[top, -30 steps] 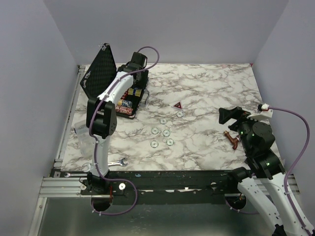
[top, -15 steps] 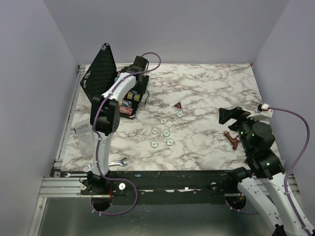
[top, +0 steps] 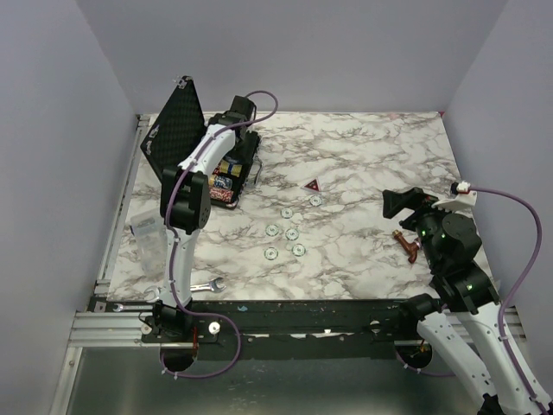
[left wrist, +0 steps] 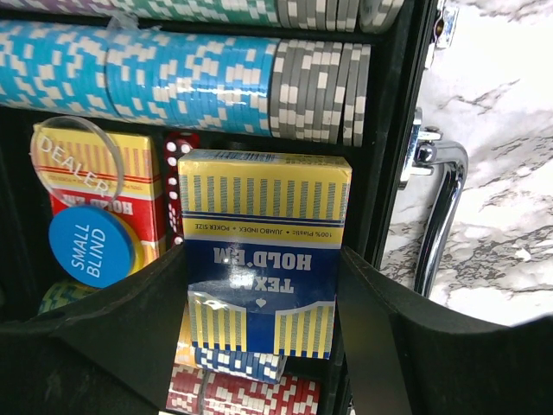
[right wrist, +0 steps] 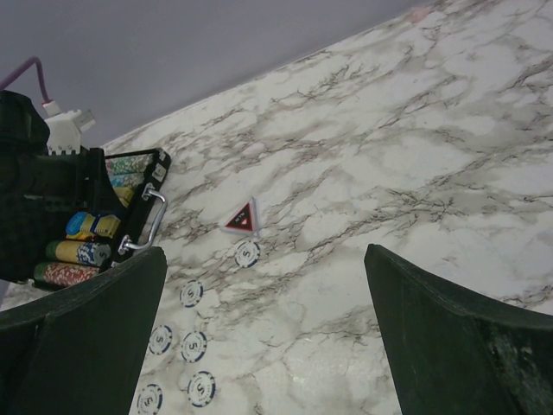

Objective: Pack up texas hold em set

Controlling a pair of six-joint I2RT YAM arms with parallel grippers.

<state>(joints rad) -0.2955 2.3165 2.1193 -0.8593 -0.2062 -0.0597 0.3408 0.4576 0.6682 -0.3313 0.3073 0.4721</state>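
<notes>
Open black case (right wrist: 158, 169), red triangle (right wrist: 241, 218), white chips (right wrist: 246, 253) on marble table (right wrist: 415, 156)

Card box (left wrist: 263, 259) was yellow with blue stripes, with a dark blue band and white lettering. Chip rows (left wrist: 138, 73) were cyan-white and grey-white, with red-white ones lower down. Case (top: 173, 121) was black, triangle (top: 312, 185) dark red with a pale edge, round chips (top: 292, 234) whitish with dark marks, table (top: 371, 156) white marble veined grey.
</notes>
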